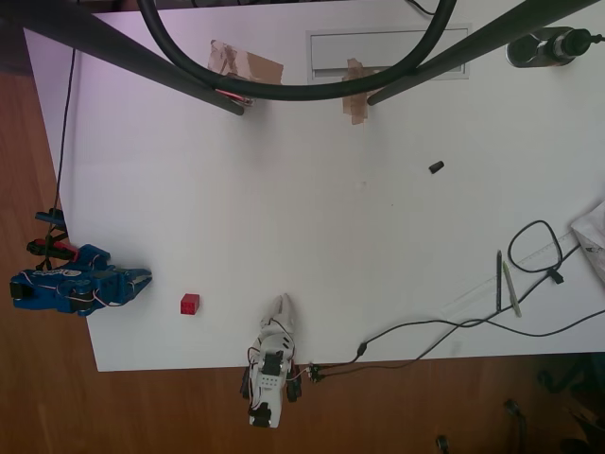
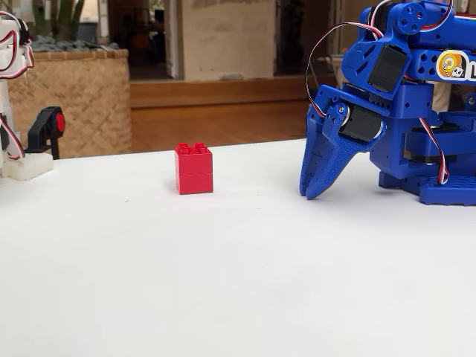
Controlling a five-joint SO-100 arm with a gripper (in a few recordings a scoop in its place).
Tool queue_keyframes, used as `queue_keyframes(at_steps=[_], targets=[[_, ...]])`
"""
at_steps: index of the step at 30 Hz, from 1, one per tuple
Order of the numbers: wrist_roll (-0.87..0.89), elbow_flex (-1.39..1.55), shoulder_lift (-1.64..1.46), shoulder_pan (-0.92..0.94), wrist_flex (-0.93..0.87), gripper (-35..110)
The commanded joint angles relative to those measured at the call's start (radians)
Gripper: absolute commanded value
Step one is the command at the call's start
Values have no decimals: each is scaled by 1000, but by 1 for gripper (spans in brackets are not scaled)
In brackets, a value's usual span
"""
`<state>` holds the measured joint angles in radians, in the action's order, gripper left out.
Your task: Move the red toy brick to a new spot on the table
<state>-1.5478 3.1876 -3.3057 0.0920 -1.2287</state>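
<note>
Red toy brick [image 1: 190,304] first: it sits untouched on the table [image 1: 312,208], studs up as the fixed view shows [image 2: 194,169], standing flat and square with nothing leaning on it. In the overhead view it lies at about 8 o'clock from the middle of the tabletop, close to the near edge, and at about 4 o'clock from my gripper [image 1: 142,281], near it with bare white surface between us. In the fixed view my gripper [image 2: 318,190] hangs tip-down with its point just at the table surface, and the brick is at its 9 o'clock, clearly apart from it. My fingers look pressed together into one blue wedge and they hold nothing, so I judge them closed and empty. By my reckoning none of the task is done yet: no reach, no grasp, no lift, no carry. What is left is the whole of it, namely to spread my fingers, come over the brick, close on its sides, raise it and set it down somewhere else. Plenty of free table lies toward 12 and 1 o'clock of the brick in the overhead view, short of the small black stub [image 1: 436,167] and the brown tape patches [image 1: 248,64] far across.
</note>
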Motion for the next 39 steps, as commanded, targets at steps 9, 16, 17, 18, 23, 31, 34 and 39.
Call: queue_keyframes(at_steps=[9, 16, 17, 18, 23, 31, 34, 39], targets=[[153, 32, -32, -41, 12, 0], [156, 32, -32, -41, 12, 0], [158, 32, -32, -41, 12, 0], [164, 32, -32, -41, 12, 0], [186, 32, -32, -41, 12, 0], [190, 32, -32, -41, 12, 0], [196, 32, -32, -41, 12, 0], [202, 32, -32, -41, 11, 0]])
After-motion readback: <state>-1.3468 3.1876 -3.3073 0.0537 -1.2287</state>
